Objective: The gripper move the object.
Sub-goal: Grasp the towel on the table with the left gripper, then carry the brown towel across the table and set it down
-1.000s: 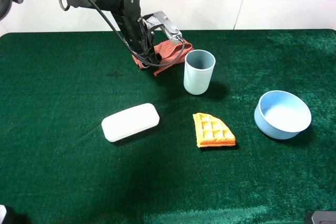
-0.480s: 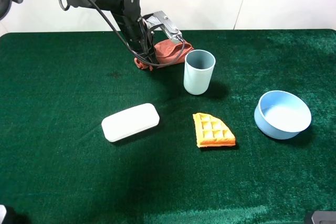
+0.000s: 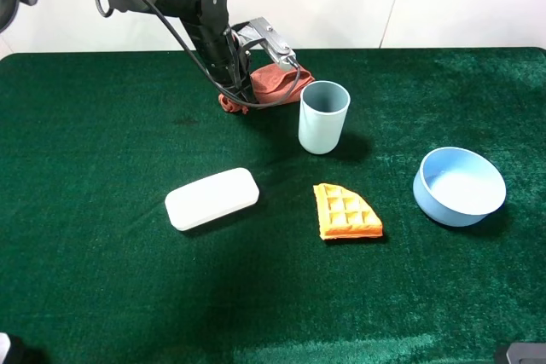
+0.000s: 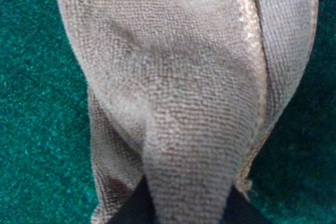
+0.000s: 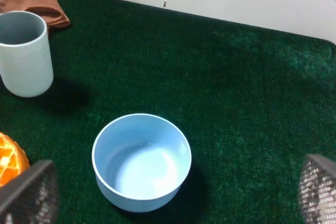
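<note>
A: Where's the cloth (image 3: 273,81)?
B: Far side, just left of the cup (image 3: 323,117). Left gripper (image 3: 236,95) is pinching its left end; right gripper (image 5: 171,190) has jaws wide.
A: Should lift it clear first, then swing away from the cup.
</note>
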Tool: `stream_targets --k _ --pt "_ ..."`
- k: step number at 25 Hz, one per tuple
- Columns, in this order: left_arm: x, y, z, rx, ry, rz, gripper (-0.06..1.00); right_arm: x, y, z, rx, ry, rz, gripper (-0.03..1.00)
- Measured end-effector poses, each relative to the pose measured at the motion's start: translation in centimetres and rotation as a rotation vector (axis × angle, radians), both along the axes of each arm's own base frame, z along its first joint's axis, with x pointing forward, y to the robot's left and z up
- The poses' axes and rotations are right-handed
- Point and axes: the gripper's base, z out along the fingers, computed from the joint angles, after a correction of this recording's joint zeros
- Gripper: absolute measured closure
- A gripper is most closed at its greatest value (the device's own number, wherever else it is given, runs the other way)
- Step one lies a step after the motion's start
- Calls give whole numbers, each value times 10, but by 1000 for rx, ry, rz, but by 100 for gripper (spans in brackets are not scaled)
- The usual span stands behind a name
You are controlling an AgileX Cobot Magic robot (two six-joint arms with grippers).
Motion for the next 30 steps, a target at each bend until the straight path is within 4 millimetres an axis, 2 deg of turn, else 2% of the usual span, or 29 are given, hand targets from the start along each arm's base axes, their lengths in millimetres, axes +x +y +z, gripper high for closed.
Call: stream_targets --k 5,11,23,30 --pt "0 0 2 -2 -3 0 84 0 0 0 0 0 0 27" --pt "0 0 18 -21 -23 18 84 0 0 0 0 0 0 27" --pt "-7 3 78 -45 -21 67 84 0 0 0 0 -1 0 27" --pt "-22 12 128 -60 -31 92 84 0 0 0 0 -1 0 27"
